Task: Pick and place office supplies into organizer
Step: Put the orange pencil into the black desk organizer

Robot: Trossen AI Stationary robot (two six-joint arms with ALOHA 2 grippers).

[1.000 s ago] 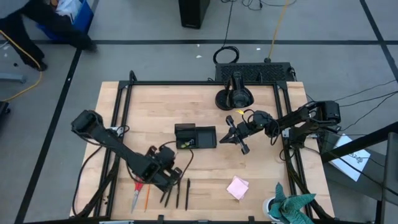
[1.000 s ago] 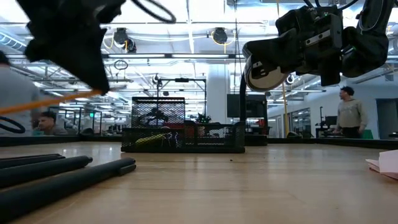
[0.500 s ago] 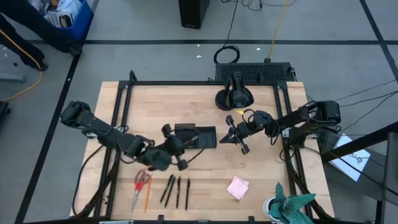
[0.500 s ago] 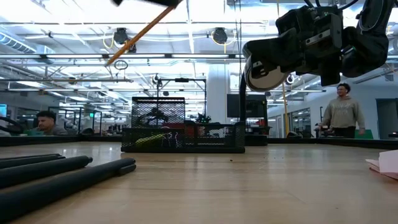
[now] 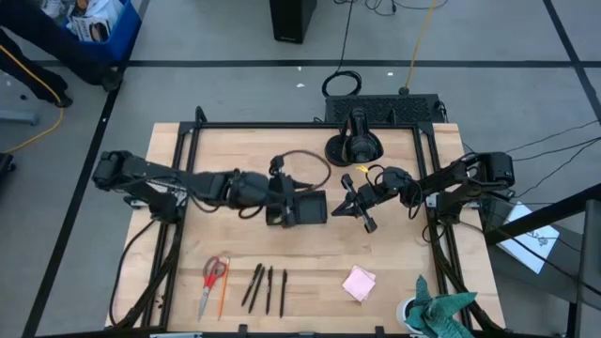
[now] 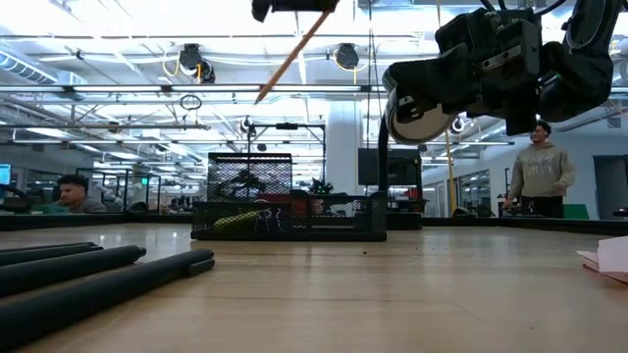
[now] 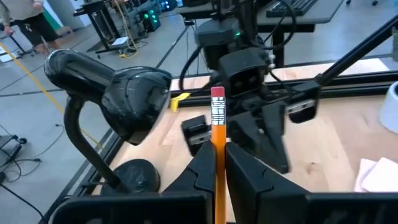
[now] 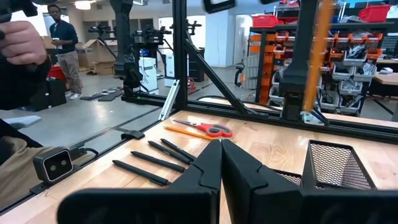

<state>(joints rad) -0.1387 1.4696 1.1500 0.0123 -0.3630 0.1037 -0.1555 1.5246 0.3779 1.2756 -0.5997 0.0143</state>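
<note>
Now left tool (image 5: 282, 199) clenched on orange pencil (image 7: 217, 146) above organizer (image 5: 295, 207); right tool (image 5: 349, 208) clenched, empty.

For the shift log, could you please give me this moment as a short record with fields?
left gripper: shut on an orange pencil, held above the organizer at mid-table
right gripper: shut, empty, waiting just right of the organizer
on the table near the front edge: red-handled scissors, one more pencil, four black pens
pink sticky-note pad: front right of the table
teal potted plant: at the front right corner
</note>
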